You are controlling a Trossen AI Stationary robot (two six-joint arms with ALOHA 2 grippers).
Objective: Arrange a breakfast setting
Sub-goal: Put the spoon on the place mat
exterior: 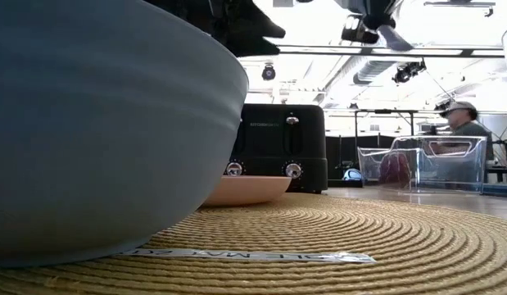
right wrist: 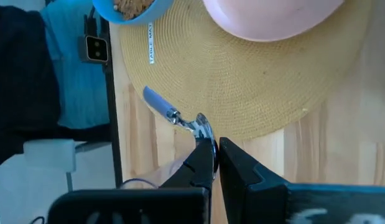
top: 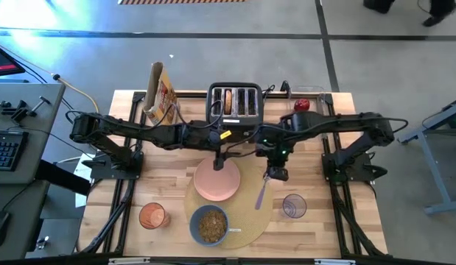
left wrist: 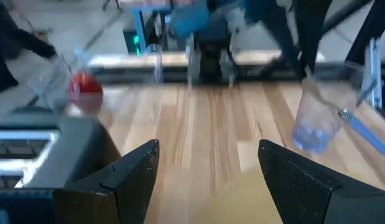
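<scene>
Round tan placemat (top: 246,213) lying at the front middle of the wooden table (top: 338,221), taken here as the landmark. Behind the placemat, at the table's back edge, black toaster (top: 234,102) with a bagel (top: 228,101) standing in one slot. Well off behind and to the left, tall cereal box (top: 163,94) upright. Behind and to the right, clear bin (top: 309,99) with the red apple (top: 302,105) inside. On the placemat's rear half, pink plate (top: 216,179). On its front left part, blue bowl (top: 209,225) filled with cereal. Just off its right edge, clear purplish glass (top: 294,206); well off its left edge, orange cup (top: 152,216). Across the placemat's right rim, small spoon (top: 261,193), blue handle pointing in over the placemat. Left gripper (top: 219,163) hanging over the plate's rear rim, jaws spread wide, nothing between them. Right gripper (right wrist: 212,151) above the spoon's bowl end, fingers pressed together, tips at the spoon's metal end; hard to say whether touching.
</scene>
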